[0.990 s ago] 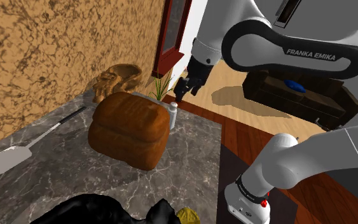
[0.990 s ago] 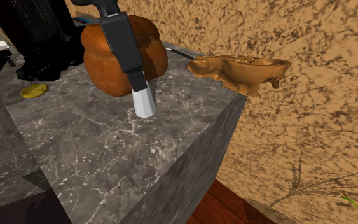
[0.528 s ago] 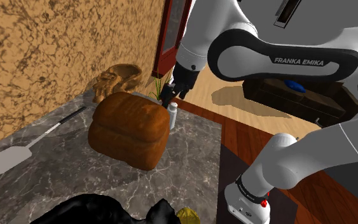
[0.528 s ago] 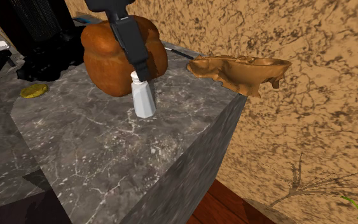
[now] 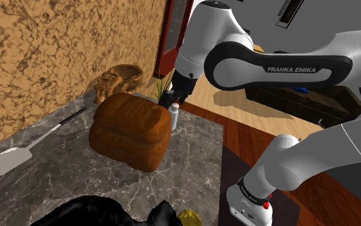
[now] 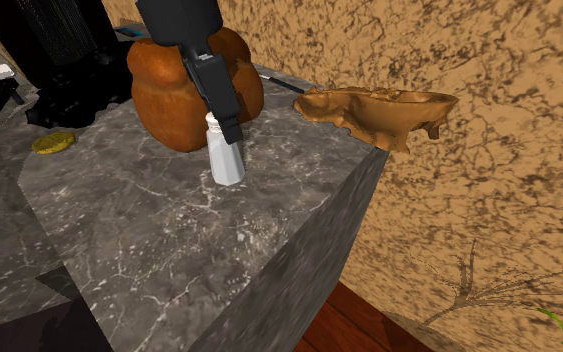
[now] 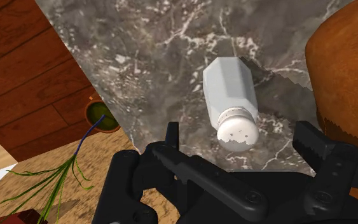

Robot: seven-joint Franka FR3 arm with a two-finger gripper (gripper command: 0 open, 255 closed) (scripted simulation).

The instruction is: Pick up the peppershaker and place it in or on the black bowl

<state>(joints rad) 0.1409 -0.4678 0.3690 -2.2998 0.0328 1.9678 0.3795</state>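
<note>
1. The white pepper shaker (image 6: 227, 158) stands upright on the grey marble counter (image 6: 169, 270). It is just beside one end of the brown loaf (image 6: 164, 100) and near the counter's corner.
2. The black gripper (image 7: 240, 132) hangs right over the shaker, on the side away from the loaf. Its fingers stand apart with the shaker's holed cap between them. In the wrist view a gap shows on each side of the cap, so nothing is clasped.
3. The black bowl (image 5: 89, 210) sits on the counter past the loaf's other end, well apart from the shaker. A small yellow lump (image 6: 53, 142) lies next to it.
4. A pale spatula (image 5: 9, 160) lies flat on the counter on the loaf's wall side.
5. A brown carved dish (image 6: 379, 108) sits beyond the loaf, at the counter's edge against the mottled ochre wall (image 5: 38, 51).
6. Past the shaker from the loaf, down on the wooden floor (image 7: 18, 83), stands a potted plant (image 7: 101, 114) with thin green leaves.
</note>
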